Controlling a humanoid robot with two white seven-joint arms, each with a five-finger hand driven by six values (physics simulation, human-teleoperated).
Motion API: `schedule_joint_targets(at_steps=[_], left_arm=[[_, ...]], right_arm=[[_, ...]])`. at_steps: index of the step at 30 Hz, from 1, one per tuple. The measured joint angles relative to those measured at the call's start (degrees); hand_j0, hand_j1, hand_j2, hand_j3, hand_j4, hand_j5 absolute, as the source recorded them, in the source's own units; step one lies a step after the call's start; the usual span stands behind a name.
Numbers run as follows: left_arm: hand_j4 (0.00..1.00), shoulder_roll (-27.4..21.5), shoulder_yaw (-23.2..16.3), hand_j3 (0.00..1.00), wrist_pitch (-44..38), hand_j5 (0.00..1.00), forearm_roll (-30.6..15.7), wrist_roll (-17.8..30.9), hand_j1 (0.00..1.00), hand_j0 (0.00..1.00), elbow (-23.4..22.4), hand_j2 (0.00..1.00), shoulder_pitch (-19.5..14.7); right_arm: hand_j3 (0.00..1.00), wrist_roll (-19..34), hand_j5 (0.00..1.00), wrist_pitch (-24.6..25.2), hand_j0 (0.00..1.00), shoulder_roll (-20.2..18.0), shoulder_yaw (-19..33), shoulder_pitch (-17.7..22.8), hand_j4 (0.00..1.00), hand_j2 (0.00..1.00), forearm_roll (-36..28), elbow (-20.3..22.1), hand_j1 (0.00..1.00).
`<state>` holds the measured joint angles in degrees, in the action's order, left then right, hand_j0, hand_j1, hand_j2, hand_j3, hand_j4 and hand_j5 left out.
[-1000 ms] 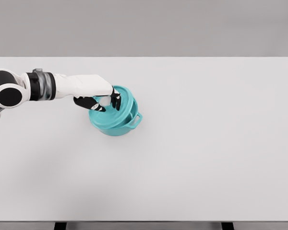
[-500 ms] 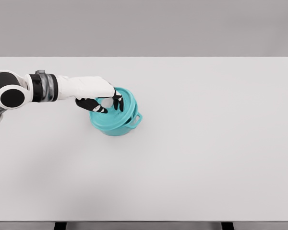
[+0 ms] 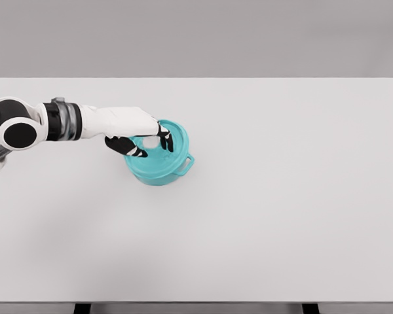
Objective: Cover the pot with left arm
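Left hand [image 3: 139, 136] grips the knob of the teal lid [image 3: 162, 148], which sits on the pot [image 3: 158, 171] left of centre on the table [image 3: 281, 196].

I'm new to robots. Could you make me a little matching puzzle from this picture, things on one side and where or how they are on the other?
Things:
1. lid
2. pot
3. left hand
4. table

Descriptions:
A. white, bearing everything
B. teal, on the pot's rim
C. fingers curled over the lid's knob
D. teal, standing under the lid, one side handle showing

Pairs: 1-B, 2-D, 3-C, 4-A
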<state>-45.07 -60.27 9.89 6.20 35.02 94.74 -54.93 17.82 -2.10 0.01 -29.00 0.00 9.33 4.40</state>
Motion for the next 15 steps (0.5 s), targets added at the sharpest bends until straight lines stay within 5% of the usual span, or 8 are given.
schedule_joint_targets(at_steps=[15], left_arm=[[0.78, -0.33, -0.43, 0.78, 0.47, 0.78, 0.01, 0.0, 0.78, 0.78, -1.02, 0.78, 0.09]], right_arm=[[1.0, 0.0, 1.0, 0.0, 1.0, 0.0, 0.0, 0.0, 1.0, 1.0, 0.0, 0.0, 1.0]])
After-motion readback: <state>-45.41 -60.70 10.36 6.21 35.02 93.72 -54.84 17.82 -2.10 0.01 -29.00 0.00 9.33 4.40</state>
